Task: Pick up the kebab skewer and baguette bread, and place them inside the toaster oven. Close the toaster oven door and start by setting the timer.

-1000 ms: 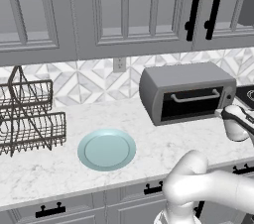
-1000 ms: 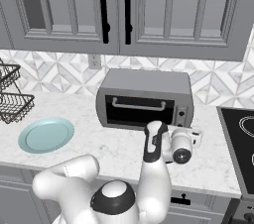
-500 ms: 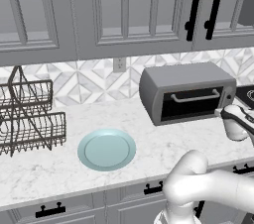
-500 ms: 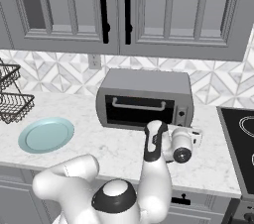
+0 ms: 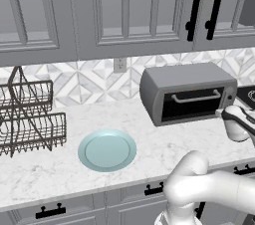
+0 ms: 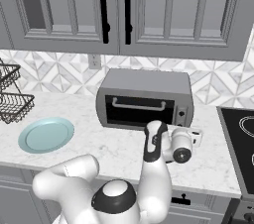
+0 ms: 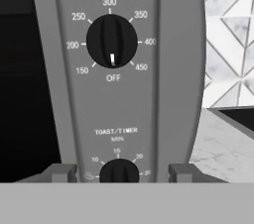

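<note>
The toaster oven (image 5: 184, 89) (image 6: 144, 96) stands on the counter with the toaster oven door (image 5: 191, 104) (image 6: 139, 111) shut. In the hand view my gripper (image 7: 121, 173) faces the oven's right control panel (image 7: 168, 69). The two fingertips (image 7: 62, 172) stand apart on either side of the toast/timer knob (image 7: 119, 172), with gaps to it. Above it the temperature knob (image 7: 111, 41) points to OFF. From the left base view the gripper (image 5: 220, 113) sits at the oven's right front corner. The kebab skewer and baguette bread are out of view.
A pale blue plate (image 5: 107, 150) (image 6: 46, 135) lies on the marble counter left of the oven. A wire dish rack (image 5: 30, 117) (image 6: 12, 99) stands at the far left. A black cooktop (image 6: 243, 139) lies to the oven's right. Wall cabinets hang above.
</note>
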